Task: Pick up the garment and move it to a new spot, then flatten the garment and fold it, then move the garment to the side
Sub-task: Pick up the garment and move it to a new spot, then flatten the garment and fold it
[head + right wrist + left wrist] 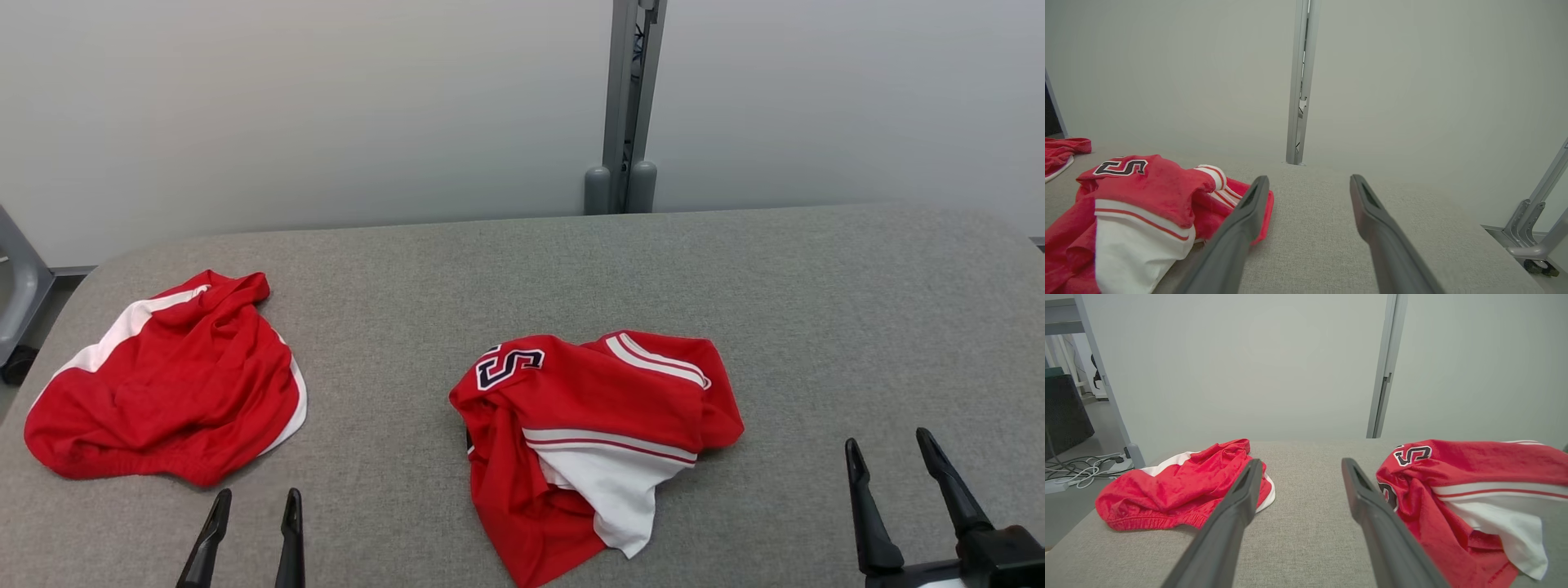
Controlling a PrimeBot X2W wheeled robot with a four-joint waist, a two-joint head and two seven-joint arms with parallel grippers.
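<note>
A crumpled red and white jersey garment (596, 433) with a dark letter patch lies in the middle of the grey table (522, 269); it also appears in the left wrist view (1461, 498) and the right wrist view (1135, 204). My left gripper (255, 498) stands open near the front edge, left of the garment and apart from it, nothing between its fingers (1241, 506). My right gripper (890, 447) is open at the lower right, to the right of the garment, its fingers (1372, 212) empty.
A second red and white piece of clothing (171, 384) lies bunched at the table's left, also in the left wrist view (1180, 490). A grey post (629, 106) stands behind the table against a pale wall. Cables (1077, 467) lie on the floor at left.
</note>
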